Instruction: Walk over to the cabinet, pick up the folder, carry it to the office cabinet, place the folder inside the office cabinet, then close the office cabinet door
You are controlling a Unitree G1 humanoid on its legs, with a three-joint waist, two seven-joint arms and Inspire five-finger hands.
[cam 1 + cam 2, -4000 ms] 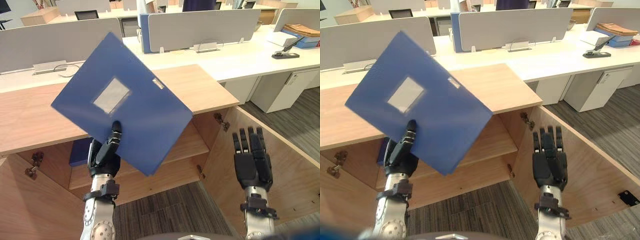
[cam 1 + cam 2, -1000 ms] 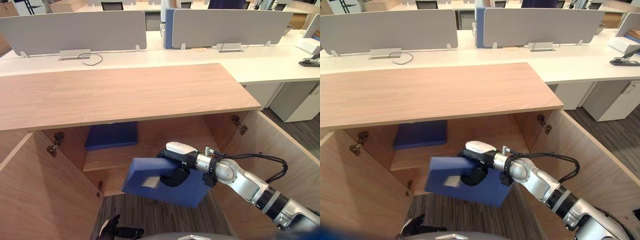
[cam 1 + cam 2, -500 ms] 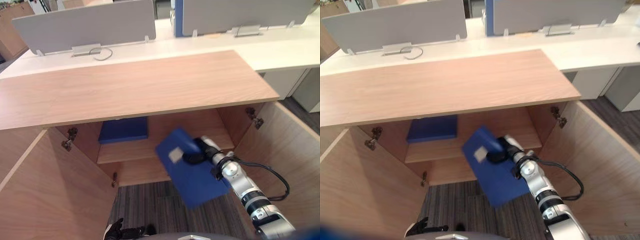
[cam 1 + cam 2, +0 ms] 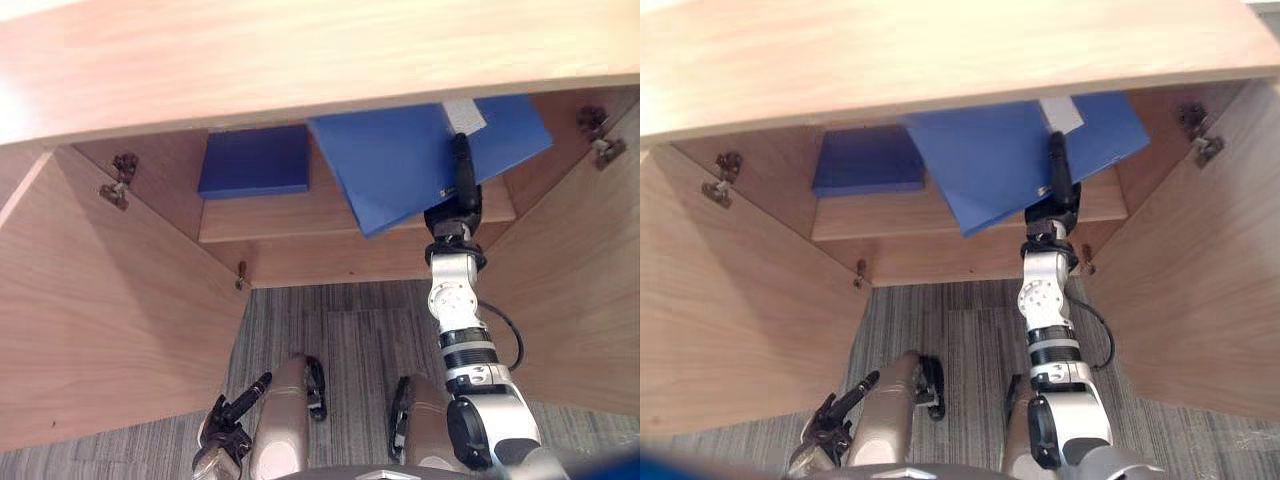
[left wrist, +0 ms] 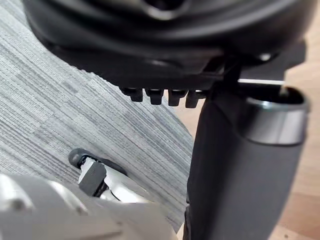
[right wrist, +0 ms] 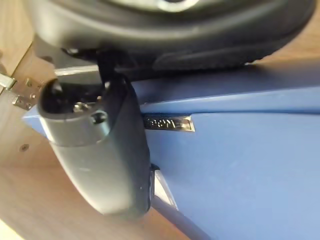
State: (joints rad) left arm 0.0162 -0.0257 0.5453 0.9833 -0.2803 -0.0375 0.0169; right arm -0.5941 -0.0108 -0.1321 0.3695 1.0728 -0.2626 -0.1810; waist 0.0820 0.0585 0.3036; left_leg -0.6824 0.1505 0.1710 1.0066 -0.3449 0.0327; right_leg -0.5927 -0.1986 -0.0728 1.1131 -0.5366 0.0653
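A flat blue folder (image 4: 400,165) with a pale label is being held at a tilt inside the open light-wood office cabinet (image 4: 300,258). It is being kept in the right half, just under the top board and over the wooden shelf (image 4: 255,215); whether it is touching the shelf cannot be told. It is being pinched by the right hand (image 4: 457,208), the thumb pressed flat on its upper face. A second, darker blue folder (image 4: 255,160) is lying on the shelf's left part, just beside it. The left hand (image 4: 232,412) is being hung low over the grey striped carpet (image 4: 350,330), fingers loosely straight.
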